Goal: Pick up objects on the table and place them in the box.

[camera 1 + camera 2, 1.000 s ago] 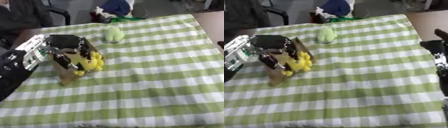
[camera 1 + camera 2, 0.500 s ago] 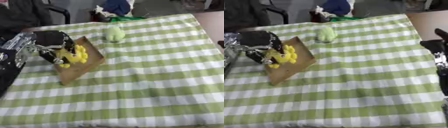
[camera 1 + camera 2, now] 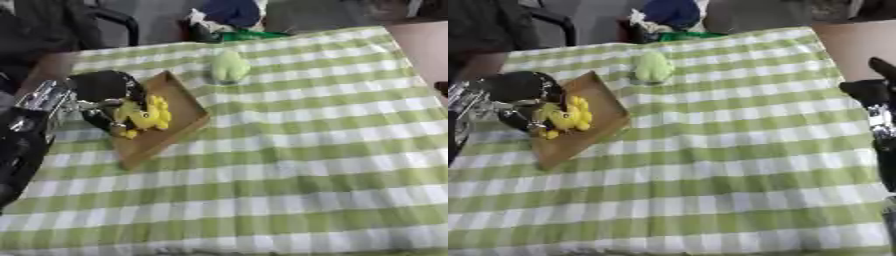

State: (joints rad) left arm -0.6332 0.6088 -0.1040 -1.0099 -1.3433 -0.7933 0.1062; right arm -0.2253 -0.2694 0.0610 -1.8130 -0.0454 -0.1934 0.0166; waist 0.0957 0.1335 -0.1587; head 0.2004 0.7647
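A shallow brown cardboard box (image 3: 182, 102) lies askew on the green checked cloth at the left. A yellow soft toy (image 3: 145, 115) rests over the box's left half. My left hand (image 3: 99, 89) comes in from the left with its fingers curled round the toy. Farther back, near the table's middle, a pale green soft object (image 3: 230, 66) sits alone on the cloth. My right hand (image 3: 870, 91) shows at the right edge in the right eye view, fingers up and holding nothing.
A blue and green bundle (image 3: 231, 15) lies at the table's far edge. Behind it at the left is a dark chair (image 3: 105, 20). A brown surface (image 3: 426, 36) adjoins the table at the right. Checked cloth (image 3: 297, 170) covers the middle and front.
My left hand has carried the yellow toy leftward and back. The box still lies flat under the toy. The right hand has stayed put.
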